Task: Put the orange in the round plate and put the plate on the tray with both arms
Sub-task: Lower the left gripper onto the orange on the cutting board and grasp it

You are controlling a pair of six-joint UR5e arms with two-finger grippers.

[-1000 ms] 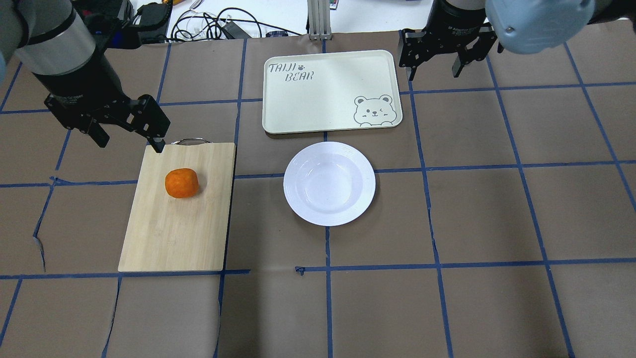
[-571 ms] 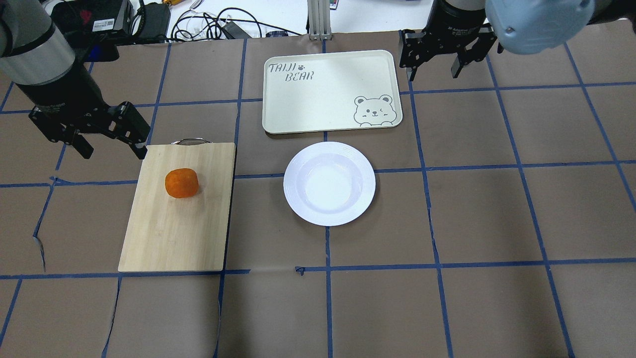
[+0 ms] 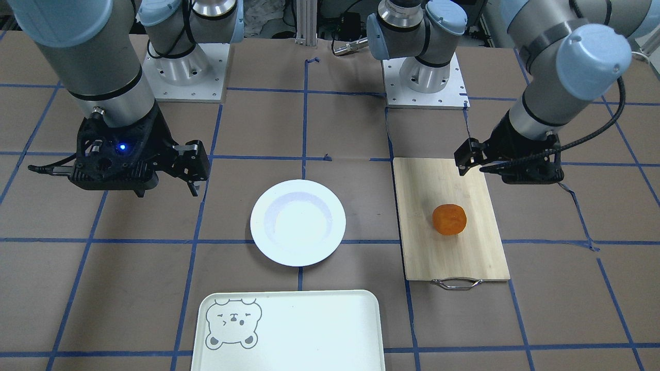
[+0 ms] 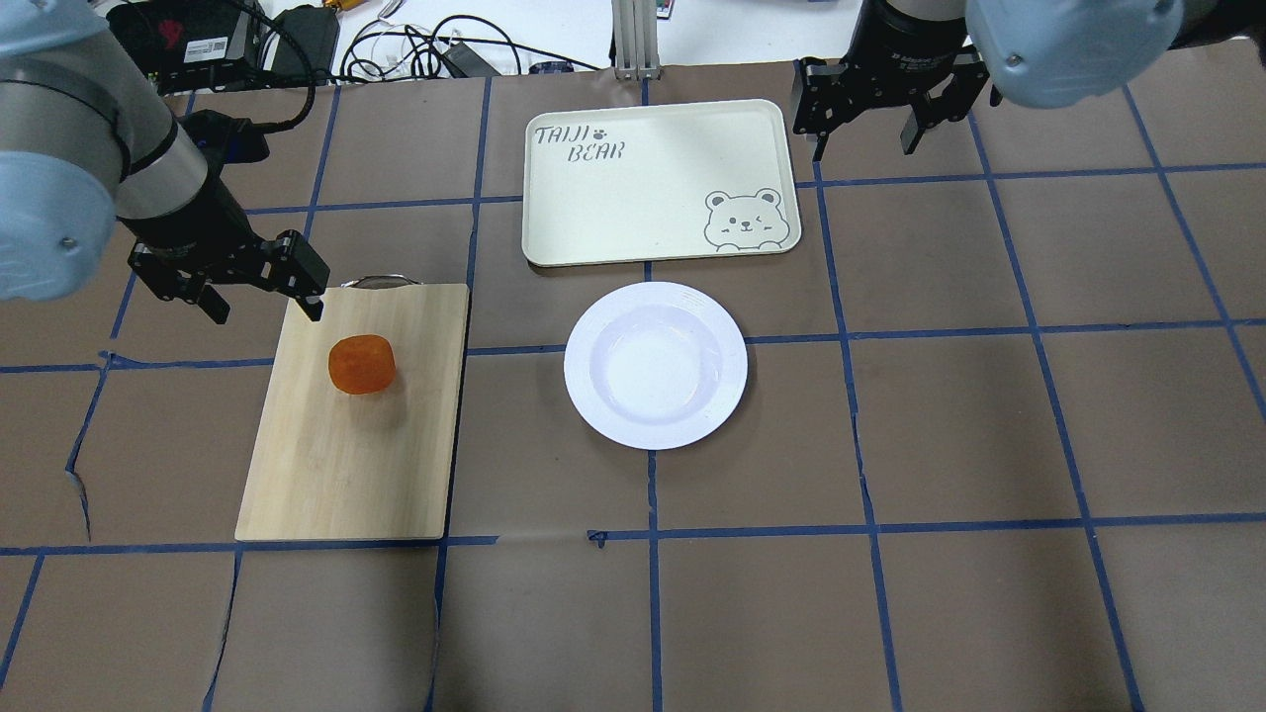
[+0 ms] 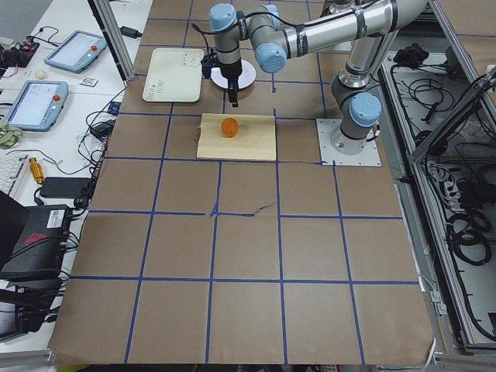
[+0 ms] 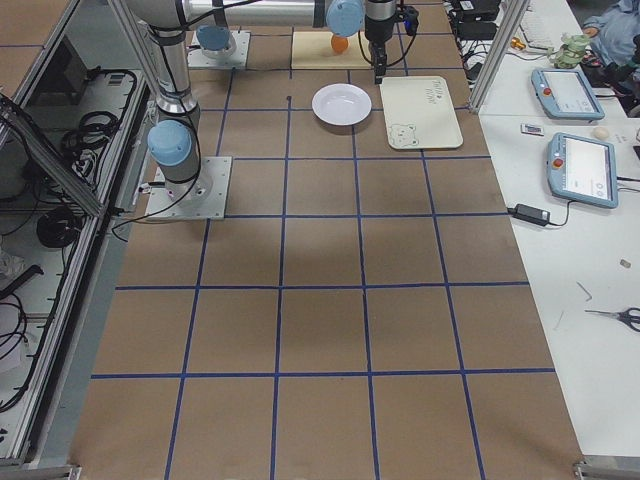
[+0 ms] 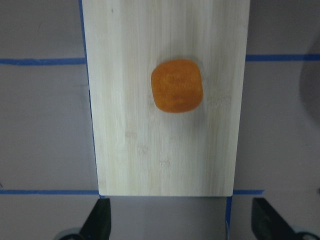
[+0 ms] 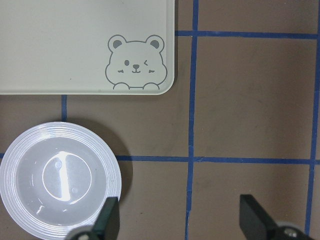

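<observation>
The orange [image 4: 362, 364] lies on a bamboo cutting board [image 4: 346, 465], left of the empty white round plate [image 4: 655, 364]. Beyond the plate sits the pale tray [image 4: 633, 188] with its bear face, nothing on it. My left gripper [image 4: 265, 307] hangs open over the board's far left corner, short of the orange. In the left wrist view the orange [image 7: 177, 86] is ahead of the open gripper [image 7: 181, 222]. My right gripper [image 4: 862, 146] is open beside the tray's near right corner. Its wrist view shows the plate [image 8: 60, 180] and the tray [image 8: 85, 45] below.
The cutting board's metal handle [image 4: 376, 281] points toward the far edge. Cables and black boxes [image 4: 247, 40] lie beyond the brown mat. Both arm bases [image 3: 423, 77] stand at the robot's side of the table.
The left arm came lower, bringing its open gripper to the board's far left corner. Orange, plate, tray and right arm have not moved.
</observation>
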